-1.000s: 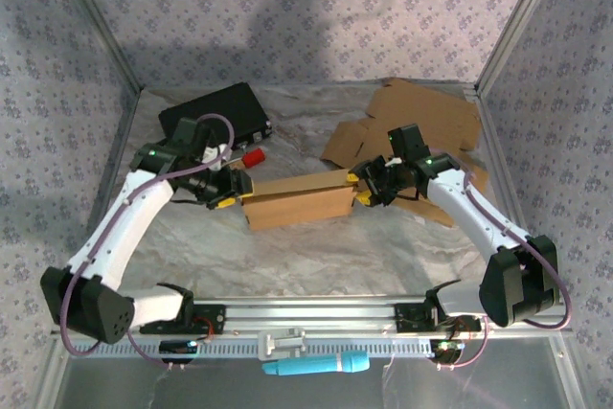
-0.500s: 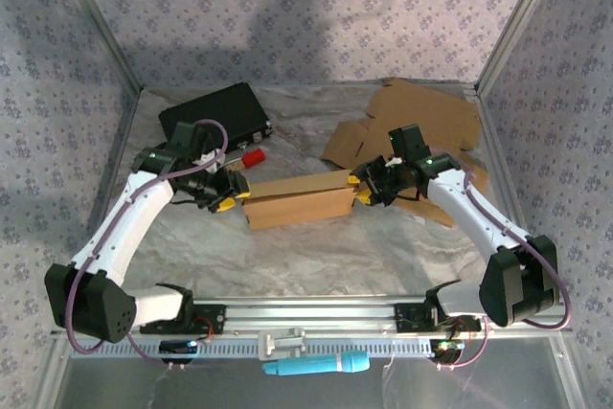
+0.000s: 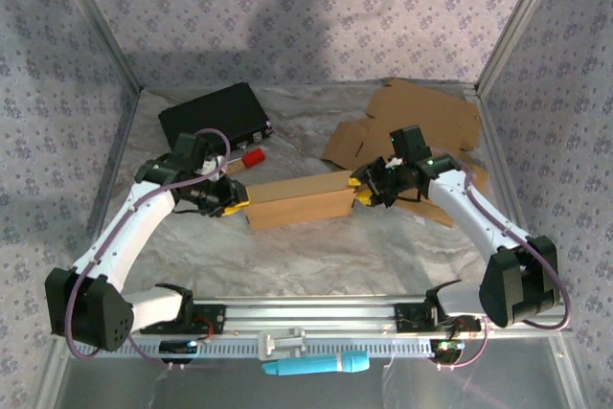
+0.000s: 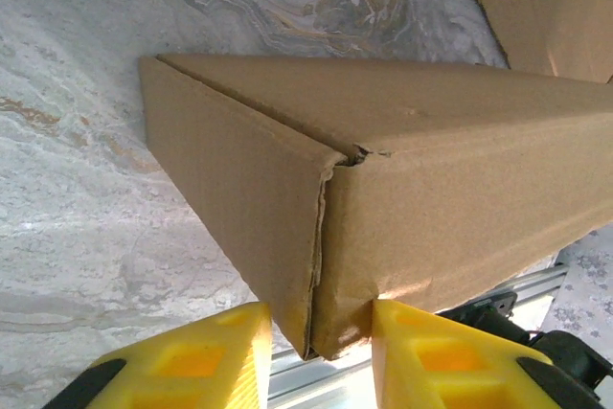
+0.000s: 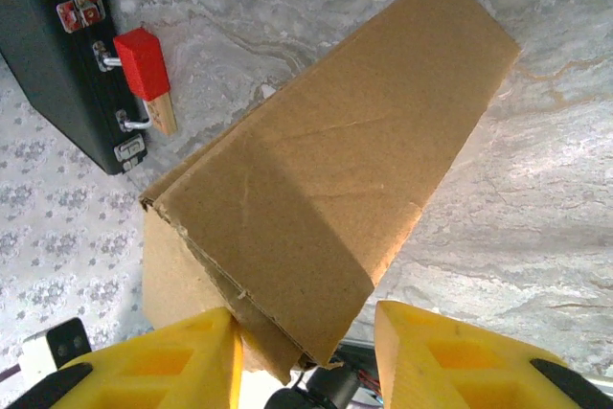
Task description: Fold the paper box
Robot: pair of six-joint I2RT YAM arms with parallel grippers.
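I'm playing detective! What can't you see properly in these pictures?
- Inside of the box: top view, its own closed cardboard walls hide it.
- Whether the left gripper and right gripper really squeeze the box: wrist views, the bottom edge cuts off the fingers.
- Black case: right wrist view, the left edge cuts it off, and its stickers are too small to read.
- Flat cardboard: top view, the right arm covers part.

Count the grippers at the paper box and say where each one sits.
2. The left gripper straddles the left end of the paper box; the right gripper straddles its right end.
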